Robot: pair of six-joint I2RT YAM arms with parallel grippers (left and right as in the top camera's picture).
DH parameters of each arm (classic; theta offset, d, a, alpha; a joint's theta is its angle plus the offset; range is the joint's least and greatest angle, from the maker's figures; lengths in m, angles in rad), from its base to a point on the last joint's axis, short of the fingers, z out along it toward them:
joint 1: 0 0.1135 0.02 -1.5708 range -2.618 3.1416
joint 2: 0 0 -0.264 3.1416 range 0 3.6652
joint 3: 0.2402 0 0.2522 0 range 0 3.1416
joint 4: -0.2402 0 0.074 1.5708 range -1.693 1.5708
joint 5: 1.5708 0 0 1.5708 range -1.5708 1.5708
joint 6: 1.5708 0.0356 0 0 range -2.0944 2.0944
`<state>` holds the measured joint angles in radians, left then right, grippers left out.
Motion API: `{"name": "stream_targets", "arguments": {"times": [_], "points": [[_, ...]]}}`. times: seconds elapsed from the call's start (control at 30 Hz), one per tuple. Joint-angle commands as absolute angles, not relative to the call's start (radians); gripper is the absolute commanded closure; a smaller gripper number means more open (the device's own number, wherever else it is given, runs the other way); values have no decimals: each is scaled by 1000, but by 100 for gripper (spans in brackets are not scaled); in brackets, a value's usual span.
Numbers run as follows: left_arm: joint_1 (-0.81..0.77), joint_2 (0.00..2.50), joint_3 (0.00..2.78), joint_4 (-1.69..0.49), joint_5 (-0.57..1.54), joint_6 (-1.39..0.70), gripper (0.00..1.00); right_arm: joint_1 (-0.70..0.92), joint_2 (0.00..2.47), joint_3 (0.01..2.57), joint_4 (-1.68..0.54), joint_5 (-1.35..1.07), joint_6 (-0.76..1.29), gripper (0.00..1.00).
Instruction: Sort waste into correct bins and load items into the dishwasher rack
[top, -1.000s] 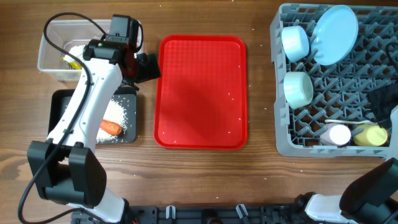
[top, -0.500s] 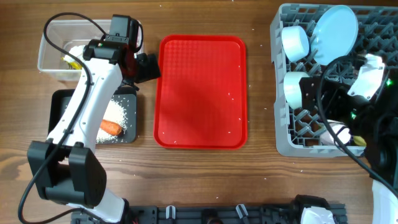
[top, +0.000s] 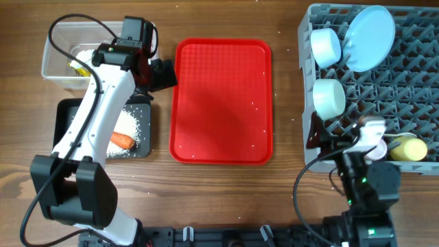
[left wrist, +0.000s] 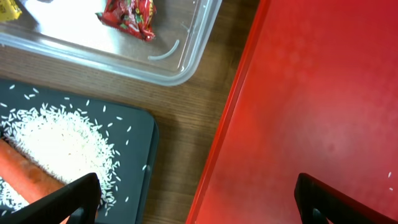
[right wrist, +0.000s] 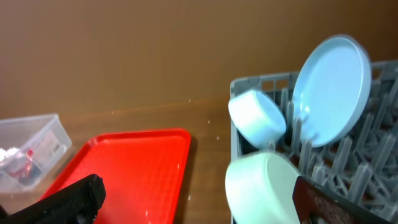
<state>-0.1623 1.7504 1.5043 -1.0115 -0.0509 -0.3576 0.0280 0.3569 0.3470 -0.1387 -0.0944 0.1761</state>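
At rack (top: 411,82) front now, right arm (top: 367,182)

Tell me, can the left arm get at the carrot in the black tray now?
Probably yes. The carrot lies uncovered beside the rice in the black tray, and the open left claw hovers just beside that tray, holding nothing.

1. The left arm (top: 96,116) covers part of the black tray (top: 65,113) and one end of the carrot (top: 123,140).
2. The right arm (top: 360,175) hides most of the pink cup (top: 377,151).
3. The right wrist view is blurred, and the nearer bowl (right wrist: 261,183) runs off its bottom edge.
4. In the left wrist view, the top edge cuts the snack wrapper (left wrist: 127,14).
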Motion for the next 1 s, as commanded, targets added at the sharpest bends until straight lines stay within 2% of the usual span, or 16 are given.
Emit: {"name": "stream_targets", "arguments": {"times": [0.0,0.2,0.33,0.97], "points": [[-161,1755,1501,-1010,-46,-360,0,78,191,216,-108,2,157,0],[-161,1755,1501,-1010,-46,-360,0,86,2,49,-77,7,161,0],[-161,1755,1501,-1010,-46,-360,0,87,2,5,8,-10,160,0],[-161,1755,1501,-1010,-46,-360,0,87,5,5,7,-15,160,0]]}}
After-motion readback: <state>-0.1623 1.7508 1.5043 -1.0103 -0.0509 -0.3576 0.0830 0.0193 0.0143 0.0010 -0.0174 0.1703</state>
